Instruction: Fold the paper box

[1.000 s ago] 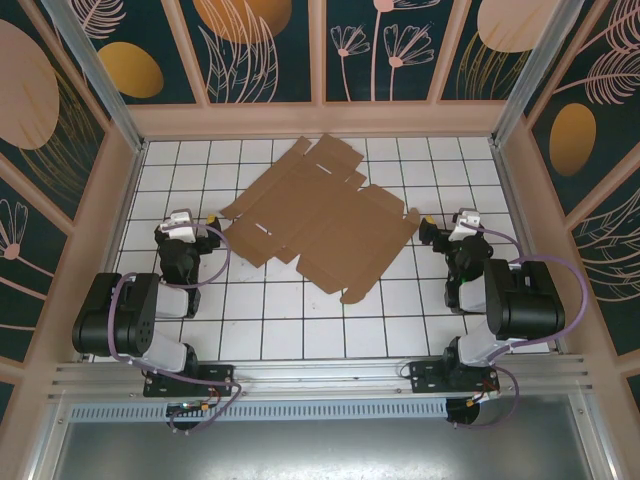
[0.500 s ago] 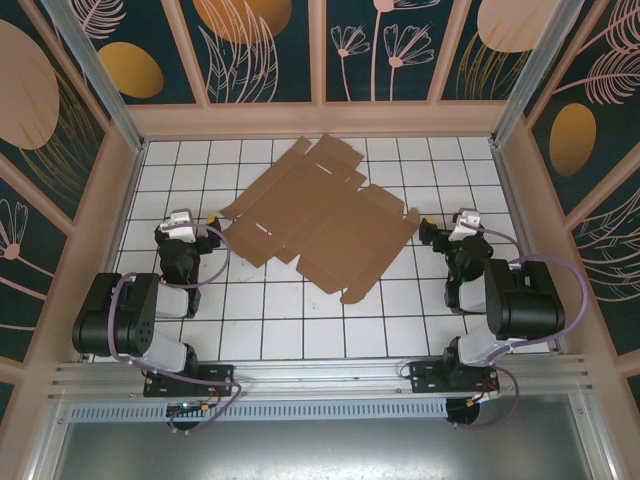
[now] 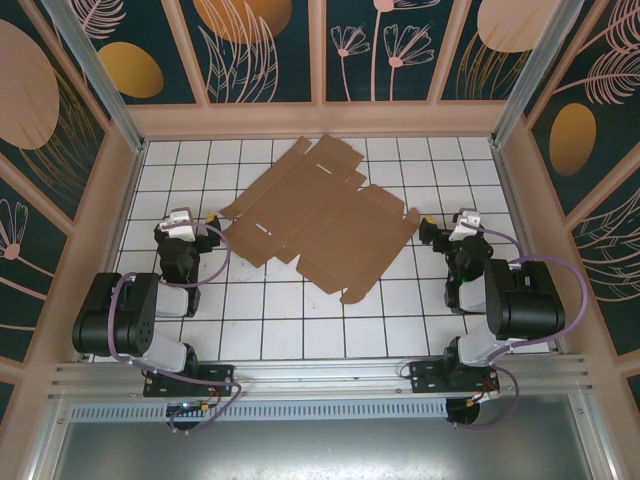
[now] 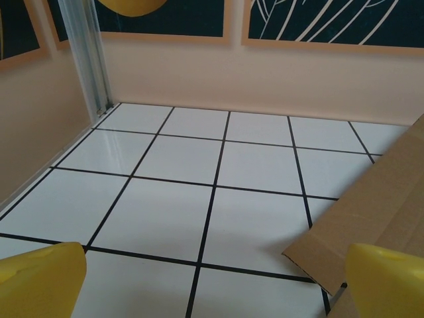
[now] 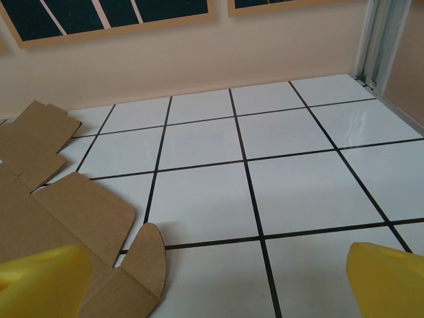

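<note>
Nothing is seen to have moved since the earlier frames. The paper box [image 3: 320, 215] is laid flat and unfolded on the desk [image 3: 300, 320], toward its far middle. The left hand [image 4: 212, 283] and the right hand [image 5: 212, 279] are held released and empty on either side of it.

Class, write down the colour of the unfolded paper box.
The paper box is plain brown, unprinted; clearest in the top external view.

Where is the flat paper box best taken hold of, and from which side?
Probably at an outer flap: the paper box lies flat, so only its edges offer a pinch. The open right pincer could come from the right onto the nearby rounded tab.
</note>
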You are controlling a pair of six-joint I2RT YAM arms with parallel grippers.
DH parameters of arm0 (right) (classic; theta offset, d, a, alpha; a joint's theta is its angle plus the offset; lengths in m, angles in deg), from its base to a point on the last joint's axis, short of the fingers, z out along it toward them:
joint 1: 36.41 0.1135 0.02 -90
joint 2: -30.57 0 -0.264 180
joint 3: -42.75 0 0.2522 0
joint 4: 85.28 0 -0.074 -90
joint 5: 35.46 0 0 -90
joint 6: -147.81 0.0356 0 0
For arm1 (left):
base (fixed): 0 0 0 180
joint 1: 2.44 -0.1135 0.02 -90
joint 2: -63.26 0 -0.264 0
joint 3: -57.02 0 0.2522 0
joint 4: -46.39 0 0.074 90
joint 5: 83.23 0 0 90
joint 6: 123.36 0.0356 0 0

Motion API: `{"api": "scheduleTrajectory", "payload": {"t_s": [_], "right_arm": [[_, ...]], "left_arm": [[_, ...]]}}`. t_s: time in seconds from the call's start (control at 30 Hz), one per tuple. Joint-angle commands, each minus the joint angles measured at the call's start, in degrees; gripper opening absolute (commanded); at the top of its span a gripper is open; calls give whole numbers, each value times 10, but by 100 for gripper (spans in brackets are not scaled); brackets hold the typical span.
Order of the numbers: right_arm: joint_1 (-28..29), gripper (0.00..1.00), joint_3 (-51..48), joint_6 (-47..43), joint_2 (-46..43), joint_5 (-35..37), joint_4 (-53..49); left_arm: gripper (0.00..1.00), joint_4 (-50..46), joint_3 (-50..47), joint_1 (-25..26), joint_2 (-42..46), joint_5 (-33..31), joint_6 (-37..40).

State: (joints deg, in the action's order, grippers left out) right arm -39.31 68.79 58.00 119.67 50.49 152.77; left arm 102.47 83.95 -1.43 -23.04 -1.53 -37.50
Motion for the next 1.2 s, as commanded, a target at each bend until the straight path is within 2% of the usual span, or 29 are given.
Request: {"api": "scheduleTrajectory", "payload": {"t_s": [0.0,0.03,0.07,0.13,0.2,0.3,0.37,0.4,0.43,0.47,0.5,0.57,0.6,0.63,0.7,0.73,0.8,0.9,0.93,1.0,1.03,1.07,1.1,1.17], "right_arm": [[28,99,13,-13,-23,52,1],[62,99,16,-34,-52,115,-26],[103,99,23,-67,-83,169,-54],[177,99,38,-130,-125,207,-68],[240,99,64,-142,-161,225,-86],[334,99,148,-118,-216,263,-193],[412,99,218,-97,-240,345,-263],[439,99,260,-79,-249,368,-320],[454,99,315,-37,-256,350,-421],[453,99,371,16,-262,289,-547],[443,99,406,41,-262,238,-607],[400,99,421,89,-261,91,-638],[370,99,414,117,-257,30,-628],[346,99,403,159,-252,-2,-613],[316,99,392,186,-236,18,-611],[311,99,388,195,-224,44,-616],[301,99,401,209,-176,81,-653],[312,99,457,206,-72,112,-739],[323,99,463,205,-42,139,-742],[319,99,485,205,17,127,-763],[312,98,497,191,47,113,-779],[310,95,503,171,70,106,-785],[309,89,504,156,85,103,-783],[294,69,498,147,108,84,-773]], "left_arm": [[99,-75,39,-2,54,-16,-4],[99,-135,61,4,86,-9,9],[99,-157,74,20,114,-17,23],[99,-159,82,77,174,-23,73],[99,-202,116,122,213,1,77],[99,-341,206,192,233,-6,45],[99,-444,274,243,235,-99,5],[99,-495,301,253,235,-135,-47],[99,-566,333,253,231,-169,-134],[99,-664,372,253,222,-229,-240],[99,-747,400,252,210,-255,-341],[99,-739,397,242,195,-164,-326],[99,-738,391,242,191,-149,-355],[99,-734,380,242,188,-142,-385],[99,-721,381,242,153,-72,-376],[99,-755,410,245,111,-35,-367],[97,-830,483,267,22,-22,-341],[99,-833,499,298,-42,-44,-318],[99,-813,493,301,-55,-16,-315],[97,-790,495,302,-87,53,-321],[93,-782,501,303,-103,72,-328],[85,-768,500,306,-113,84,-330],[73,-760,499,309,-115,85,-335],[43,-765,517,310,-156,99,-338]]}}
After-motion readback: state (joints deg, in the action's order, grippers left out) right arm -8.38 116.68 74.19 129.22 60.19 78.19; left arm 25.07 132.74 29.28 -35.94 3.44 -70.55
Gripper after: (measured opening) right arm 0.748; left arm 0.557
